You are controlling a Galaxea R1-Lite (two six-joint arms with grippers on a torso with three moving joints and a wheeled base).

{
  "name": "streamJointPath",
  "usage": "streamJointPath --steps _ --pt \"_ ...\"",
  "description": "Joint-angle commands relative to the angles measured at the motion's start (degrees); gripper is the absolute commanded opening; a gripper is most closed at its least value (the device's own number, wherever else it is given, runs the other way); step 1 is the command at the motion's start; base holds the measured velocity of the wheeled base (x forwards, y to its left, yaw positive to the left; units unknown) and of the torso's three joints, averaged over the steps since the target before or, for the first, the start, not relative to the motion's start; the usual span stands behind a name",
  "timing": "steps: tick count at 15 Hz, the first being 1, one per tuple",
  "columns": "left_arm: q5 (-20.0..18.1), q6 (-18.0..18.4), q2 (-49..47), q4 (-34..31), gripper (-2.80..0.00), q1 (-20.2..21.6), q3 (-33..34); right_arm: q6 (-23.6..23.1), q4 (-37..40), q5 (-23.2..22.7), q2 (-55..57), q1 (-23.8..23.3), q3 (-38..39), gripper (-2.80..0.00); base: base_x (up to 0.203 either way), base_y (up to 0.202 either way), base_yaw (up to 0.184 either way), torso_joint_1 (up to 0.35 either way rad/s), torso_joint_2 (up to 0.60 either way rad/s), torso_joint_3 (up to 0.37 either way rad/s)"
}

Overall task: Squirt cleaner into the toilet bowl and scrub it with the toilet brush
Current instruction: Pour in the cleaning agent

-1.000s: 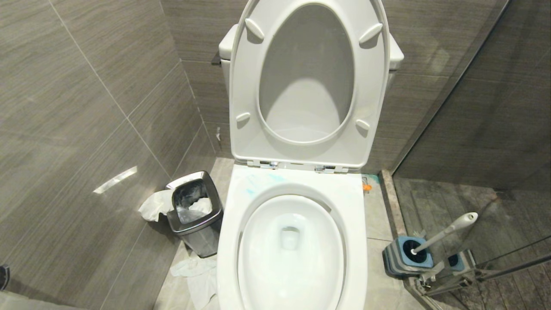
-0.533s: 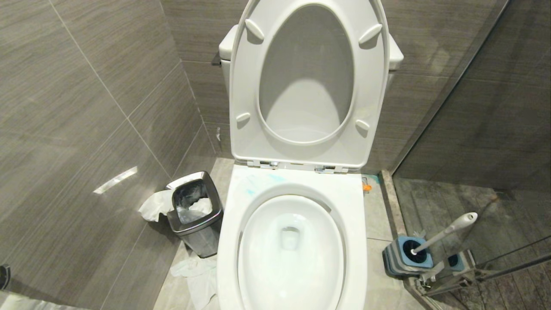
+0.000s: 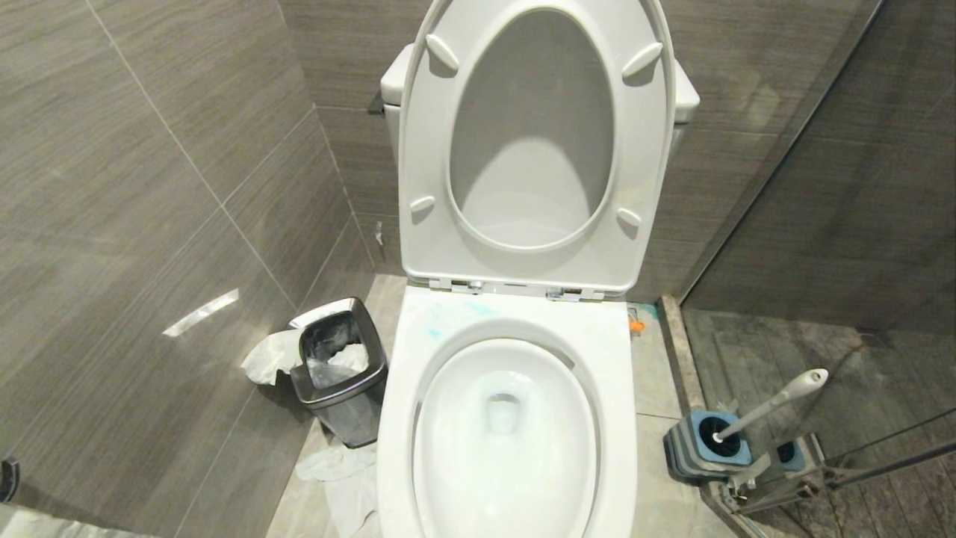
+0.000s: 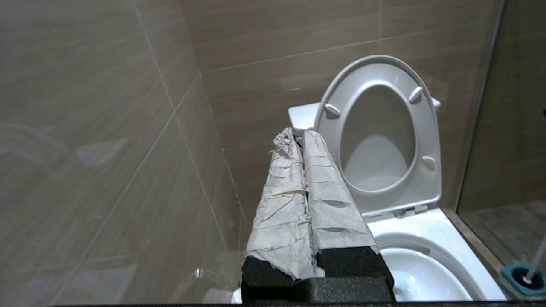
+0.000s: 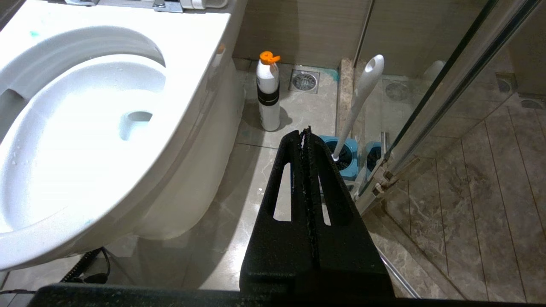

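The white toilet bowl (image 3: pixel 616 351) stands ahead with its seat and lid (image 3: pixel 534 45) raised. Thin turquoise smears of cleaner (image 3: pixel 437 329) mark the back left of the rim. The toilet brush (image 3: pixel 777 397) leans in its blue-topped holder (image 3: pixel 691 448) on the floor to the right. My left gripper (image 4: pixel 297 135), its fingers wrapped in white paper, is shut and empty, left of the bowl and pointing at the tank. My right gripper (image 5: pixel 305 133) is shut and empty, low beside the bowl (image 5: pixel 200 51), with the toilet brush (image 5: pixel 360 98) just beyond it.
A white bottle with an orange cap (image 5: pixel 268 94) stands on the floor between toilet and brush holder. A steel waste bin (image 3: pixel 340 373) with loose paper (image 3: pixel 336 471) around it sits to the left. A glass partition (image 5: pixel 452 81) closes the right side. Tiled walls stand close.
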State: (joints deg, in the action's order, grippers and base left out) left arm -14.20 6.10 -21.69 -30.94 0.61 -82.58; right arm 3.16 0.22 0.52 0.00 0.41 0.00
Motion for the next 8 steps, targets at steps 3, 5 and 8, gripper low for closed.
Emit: streamJointPath --steps 3,5,8 --pt "-0.1 0.2 12.7 -0.3 -2.8 -0.6 10.6 0.0 0.0 0.0 0.0 0.0 0.0 -2.8 0.0 0.0 0.0 0.0 0.0 0.0" --pt "-0.1 0.7 17.1 -0.3 -2.8 -0.5 15.3 0.0 0.0 0.0 0.0 0.0 0.0 -2.8 0.0 0.0 0.0 0.0 0.0 0.0" --pt "0.2 2.0 21.5 -0.3 -2.8 -0.6 21.1 0.0 0.0 0.0 0.0 0.0 0.0 -2.8 0.0 0.0 0.0 0.0 0.0 0.0"
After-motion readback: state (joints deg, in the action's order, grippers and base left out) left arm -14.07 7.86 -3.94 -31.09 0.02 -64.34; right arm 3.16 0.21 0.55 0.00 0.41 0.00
